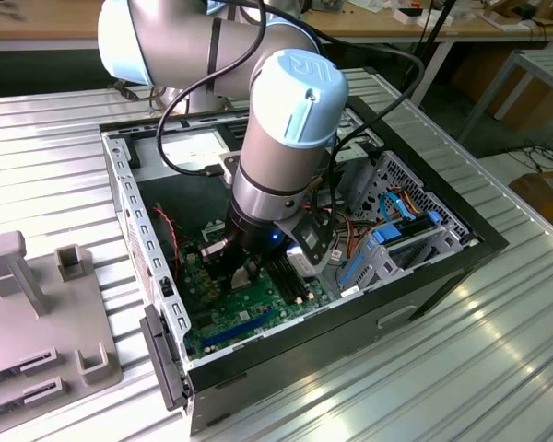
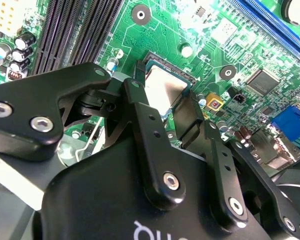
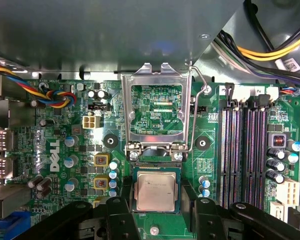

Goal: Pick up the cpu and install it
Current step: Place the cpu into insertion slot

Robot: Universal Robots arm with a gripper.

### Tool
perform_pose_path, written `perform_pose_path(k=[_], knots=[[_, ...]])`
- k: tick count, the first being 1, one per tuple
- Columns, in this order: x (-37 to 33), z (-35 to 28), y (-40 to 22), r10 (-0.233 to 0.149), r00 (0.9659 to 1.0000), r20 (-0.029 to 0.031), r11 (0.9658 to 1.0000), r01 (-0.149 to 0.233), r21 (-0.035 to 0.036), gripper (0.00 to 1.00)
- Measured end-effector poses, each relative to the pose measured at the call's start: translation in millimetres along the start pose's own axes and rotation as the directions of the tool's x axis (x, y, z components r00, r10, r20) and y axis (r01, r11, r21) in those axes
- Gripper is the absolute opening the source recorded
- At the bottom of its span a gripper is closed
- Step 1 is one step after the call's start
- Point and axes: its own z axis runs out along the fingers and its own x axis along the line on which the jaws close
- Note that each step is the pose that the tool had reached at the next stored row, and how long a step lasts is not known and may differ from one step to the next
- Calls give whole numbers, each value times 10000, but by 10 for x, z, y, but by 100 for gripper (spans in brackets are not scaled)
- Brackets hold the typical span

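The cpu [image 3: 156, 191] is a small square chip with a silver-grey top and a thin green rim. It lies level in the black socket [image 3: 156, 166] on the green motherboard [image 3: 90, 145]. My gripper [image 3: 156, 200] is down over it, one black finger against each of two opposite edges of the chip, shut on it. The second wrist view shows the cpu [image 2: 162, 89] between the two fingers [image 2: 140, 107]. The socket's metal load frame [image 3: 156, 112] is swung open beyond the chip. In the exterior view the gripper [image 1: 244, 273] reaches low inside the computer case.
Black memory slots [image 3: 242, 155] run beside the socket. Coloured cable bundles [image 3: 57, 95] and yellow wires [image 3: 275, 50] lie near the case walls. The open case [image 1: 129, 212] has a blue-tabbed drive cage [image 1: 396, 235]. A grey fixture [image 1: 37, 313] stands at the exterior view's left.
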Motion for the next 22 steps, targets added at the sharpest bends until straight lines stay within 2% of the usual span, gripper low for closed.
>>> perform_pose_path(k=[10,12,13,16,22], knots=[[-13,1,-1,-2,10000,1,10000,2,1,47],[-22,3,0,-3,10000,2,10000,3,-3,48],[-22,2,0,-2,10000,1,10000,2,-1,55],[-21,1,-1,-1,10000,-1,10000,1,1,55],[20,3,-12,-3,10000,14,10000,3,0,55]])
